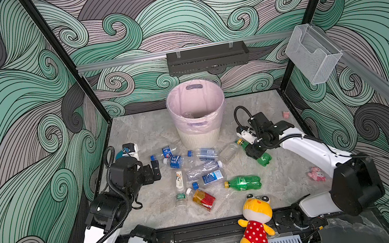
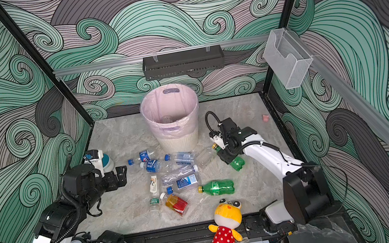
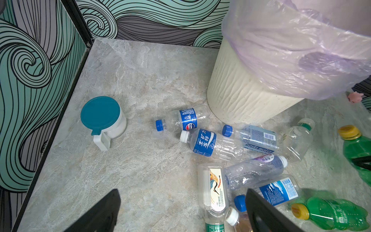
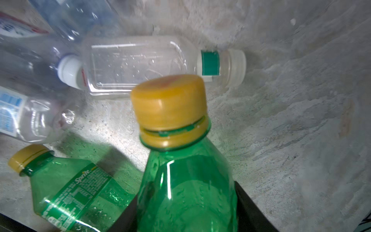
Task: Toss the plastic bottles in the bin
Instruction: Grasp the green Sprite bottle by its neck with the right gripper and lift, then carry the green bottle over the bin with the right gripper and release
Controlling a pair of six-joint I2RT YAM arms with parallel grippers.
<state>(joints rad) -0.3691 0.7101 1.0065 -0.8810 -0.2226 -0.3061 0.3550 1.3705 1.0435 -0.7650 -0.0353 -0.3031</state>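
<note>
1 green plastic bottle (image 1: pixel 264 159), yellow cap, clamped in right claw (image 1: pixel 256 152), arm stretched low over marble desk (image 1: pixel 136 132); left claw (image 1: pixel 155 171) wide, hovering.

The grey marbled surface (image 1: pixel 136 132) carries the bin (image 1: pixel 200 138) upright near its far edge. The plastic bottles (image 1: pixel 204 170) lie jumbled at its middle. A teal-lidded white cup (image 3: pixel 103 120) stands by the left edge, and a pink plush toy (image 1: pixel 316 174) and a smaller pink piece (image 1: pixel 286 114) lie by the right edge.
</note>
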